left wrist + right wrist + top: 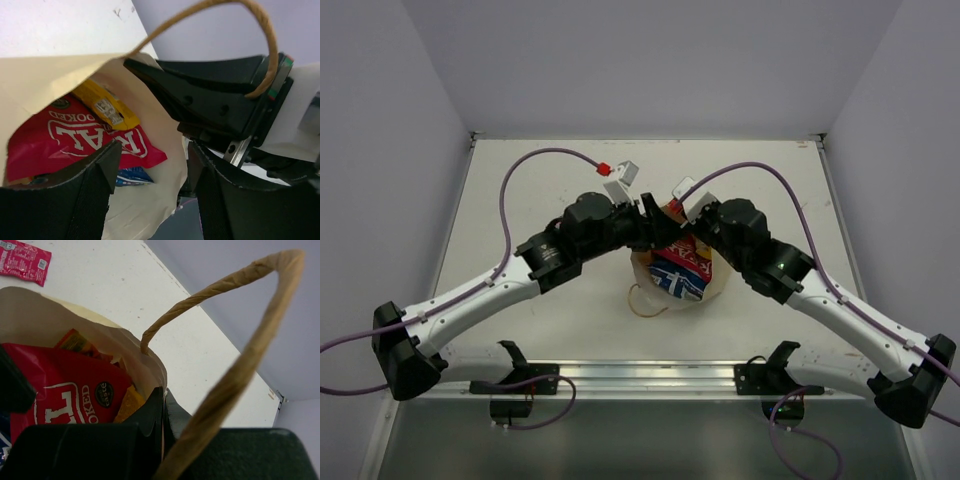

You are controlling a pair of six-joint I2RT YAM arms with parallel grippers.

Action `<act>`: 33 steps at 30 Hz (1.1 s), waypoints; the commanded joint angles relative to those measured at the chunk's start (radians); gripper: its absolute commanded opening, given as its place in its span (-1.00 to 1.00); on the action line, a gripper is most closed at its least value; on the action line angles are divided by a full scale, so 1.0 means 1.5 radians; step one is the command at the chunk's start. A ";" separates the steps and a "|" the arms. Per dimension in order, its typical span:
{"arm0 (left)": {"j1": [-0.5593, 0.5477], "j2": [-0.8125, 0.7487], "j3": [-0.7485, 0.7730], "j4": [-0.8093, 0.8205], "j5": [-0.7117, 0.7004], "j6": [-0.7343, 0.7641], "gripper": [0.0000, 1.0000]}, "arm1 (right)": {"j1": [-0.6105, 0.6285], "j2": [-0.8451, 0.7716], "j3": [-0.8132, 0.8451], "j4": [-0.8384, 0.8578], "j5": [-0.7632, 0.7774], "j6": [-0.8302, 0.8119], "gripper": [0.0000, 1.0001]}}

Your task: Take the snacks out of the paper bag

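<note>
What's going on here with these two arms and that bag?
The right end effector is pinched shut on the rim of the paper bag, apparently holding its mouth open. The left end effector is at the opening with its jaws apart, gripping nothing. Inside the bag are a red pouch, a small yellow bar and part of a blue packet. One small pink packet lies out on the table.

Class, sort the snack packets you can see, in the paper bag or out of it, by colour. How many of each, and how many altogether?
Magenta-red pouch: 1
Yellow bar: 1
Blue packet: 1
Orange-and-red packet: 1
Small pink packet: 1
Total: 5
</note>
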 commanded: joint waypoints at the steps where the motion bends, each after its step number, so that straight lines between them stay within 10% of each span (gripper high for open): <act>1: -0.037 0.019 0.003 0.018 -0.025 -0.037 0.23 | 0.002 -0.004 0.037 0.126 0.037 -0.045 -1.00; 17: -0.111 0.109 -0.031 0.059 -0.216 -0.161 0.22 | 0.005 -0.028 0.004 0.123 0.034 0.023 -1.00; 33: -0.110 0.256 0.059 0.012 -0.212 -0.178 0.30 | 0.024 -0.063 -0.040 0.125 0.046 0.042 -1.00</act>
